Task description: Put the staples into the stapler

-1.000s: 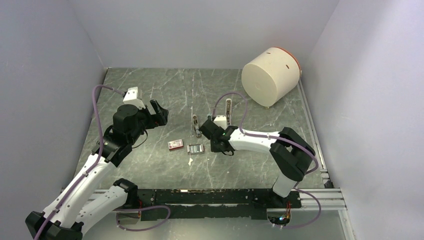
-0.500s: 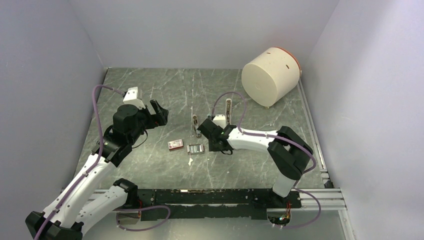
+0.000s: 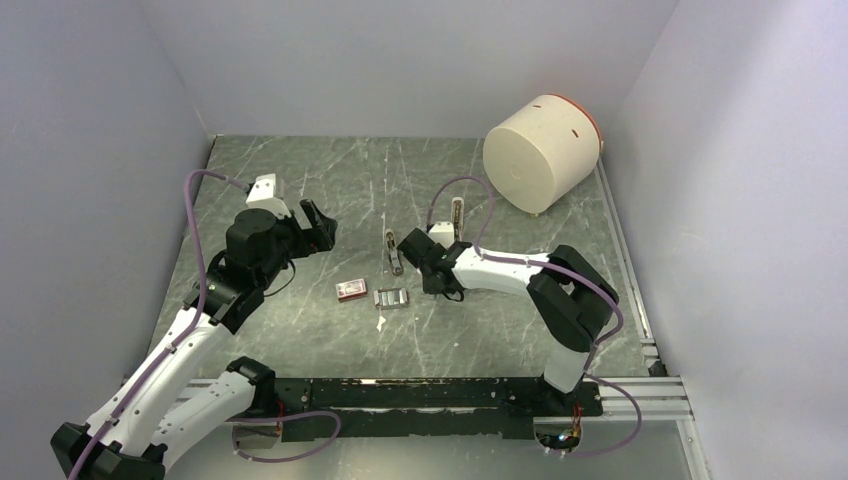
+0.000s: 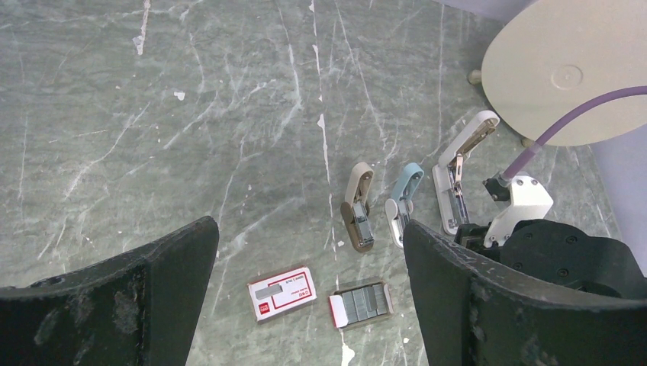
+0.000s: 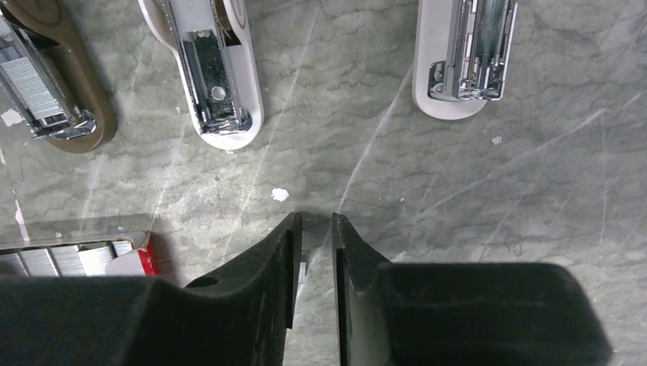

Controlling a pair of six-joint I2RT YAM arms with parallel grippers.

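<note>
The staples [image 4: 362,303], a block of grey strips with a red end, lie in their open tray [image 3: 391,298] beside a little red-and-white box [image 4: 282,293]. Three staplers lie open in a row beyond: a brown stapler [image 5: 53,84] with staples in its channel, a blue-white stapler [image 5: 210,76] and a white stapler [image 5: 461,61]. My right gripper [image 5: 317,221] hovers low just in front of them. Its jaws stand almost together, with a thin silvery strip showing against the left finger [image 5: 267,290]. My left gripper [image 4: 307,229] hangs wide open, high and to the left.
A large cream cylinder [image 3: 540,155] lies on its side at the back right. Grey walls close in the marbled table [image 3: 300,180] on three sides. A purple cable loops over my right arm near the white stapler [image 3: 457,220].
My right gripper has crept forward from beside the staple tray towards the row of staplers. My left arm has not moved.
</note>
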